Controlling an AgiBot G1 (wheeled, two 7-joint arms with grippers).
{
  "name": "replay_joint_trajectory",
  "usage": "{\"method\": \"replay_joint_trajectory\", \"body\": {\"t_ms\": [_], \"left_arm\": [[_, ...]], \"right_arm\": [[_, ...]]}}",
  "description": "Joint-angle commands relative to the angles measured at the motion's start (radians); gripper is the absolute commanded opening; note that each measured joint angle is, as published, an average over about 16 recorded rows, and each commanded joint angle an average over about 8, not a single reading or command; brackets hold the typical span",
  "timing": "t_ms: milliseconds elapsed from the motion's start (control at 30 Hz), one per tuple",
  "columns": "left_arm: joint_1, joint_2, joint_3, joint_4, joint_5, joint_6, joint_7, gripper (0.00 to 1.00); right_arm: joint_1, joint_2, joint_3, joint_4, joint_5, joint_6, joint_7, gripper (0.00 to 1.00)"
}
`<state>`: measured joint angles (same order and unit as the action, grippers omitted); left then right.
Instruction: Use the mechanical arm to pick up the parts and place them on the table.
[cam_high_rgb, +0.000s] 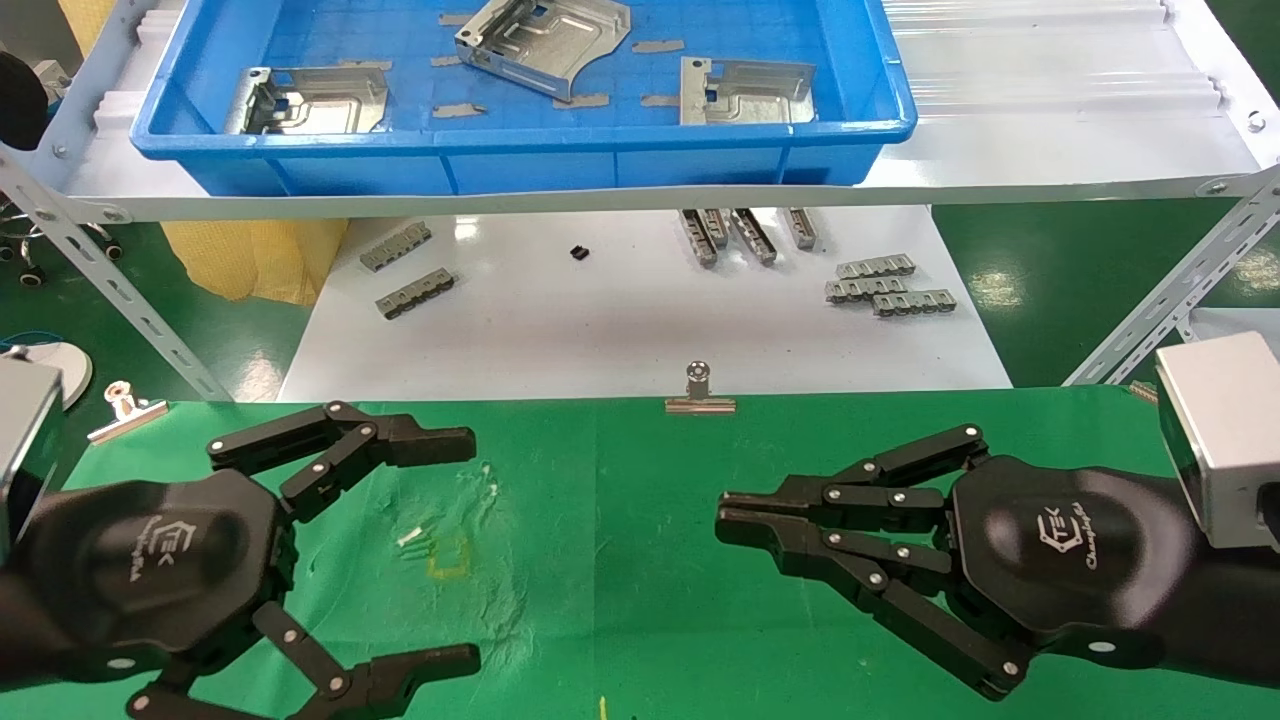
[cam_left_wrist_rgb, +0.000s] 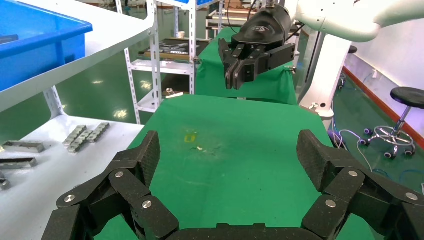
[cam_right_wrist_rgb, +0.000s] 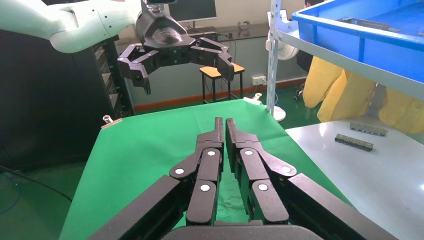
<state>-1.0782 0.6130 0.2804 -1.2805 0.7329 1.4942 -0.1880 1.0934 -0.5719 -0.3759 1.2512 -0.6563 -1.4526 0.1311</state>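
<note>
Three parts (cam_high_rgb: 545, 42) lie in the blue bin (cam_high_rgb: 520, 150); left pincer (cam_high_rgb: 455, 550) spread, right pincer (cam_high_rgb: 722, 520) pressed together.

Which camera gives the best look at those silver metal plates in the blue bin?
The head view: it looks down into the blue bin and shows three metal plates lying flat inside. The left wrist view catches only a corner of the bin, with a sliver of one plate. The right wrist view shows the bin's side, with a plate barely peeking over the rim.
</note>
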Motion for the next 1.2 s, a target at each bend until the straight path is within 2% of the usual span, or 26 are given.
{"method": "replay_joint_trajectory", "body": {"t_ms": [33,267,367,500,600,733,867,967,1000,1100,1133,1200], "left_arm": [[0.001,0.0,0.0,0.0,0.0,0.0,0.0,1.0],[-0.049,0.007,0.004,-0.002,0.022,-0.01,-0.01,1.0],[-0.138,0.027,0.018,0.016,0.072,-0.031,-0.032,1.0],[-0.318,0.088,0.064,0.1,0.197,-0.065,-0.06,1.0],[-0.476,0.164,0.117,0.223,0.323,-0.094,-0.063,1.0],[-0.679,0.294,0.193,0.458,0.5,-0.169,-0.038,1.0],[-0.842,0.442,0.254,0.719,0.659,-0.341,0.004,1.0],[-0.926,0.551,0.286,0.889,0.745,-0.499,0.028,1.0],[-0.948,0.585,0.295,0.939,0.768,-0.547,0.033,1.0],[-0.995,0.667,0.318,1.061,0.815,-0.649,0.037,0.98],[-1.005,0.687,0.323,1.091,0.824,-0.67,0.036,0.9],[-1.018,0.717,0.33,1.139,0.834,-0.699,0.031,0.66]], "right_arm": [[0.0,0.0,0.0,0.0,0.0,0.0,0.0,0.0],[0.0,0.0,0.0,0.0,0.0,0.0,0.0,0.0],[0.0,0.0,0.0,0.0,0.0,0.0,0.0,0.0],[0.0,0.0,0.0,0.0,0.0,0.0,0.0,0.0],[0.0,0.0,0.0,0.0,0.0,0.0,0.0,0.0],[0.0,0.0,0.0,0.0,0.0,0.0,0.0,0.0],[0.0,0.0,0.0,0.0,0.0,0.0,0.0,0.0],[0.0,0.0,0.0,0.0,0.0,0.0,0.0,0.0],[0.0,0.0,0.0,0.0,0.0,0.0,0.0,0.03],[0.0,0.0,0.0,0.0,0.0,0.0,0.0,0.4],[0.0,0.0,0.0,0.0,0.0,0.0,0.0,0.53],[0.0,0.0,0.0,0.0,0.0,0.0,0.0,0.78]]}}
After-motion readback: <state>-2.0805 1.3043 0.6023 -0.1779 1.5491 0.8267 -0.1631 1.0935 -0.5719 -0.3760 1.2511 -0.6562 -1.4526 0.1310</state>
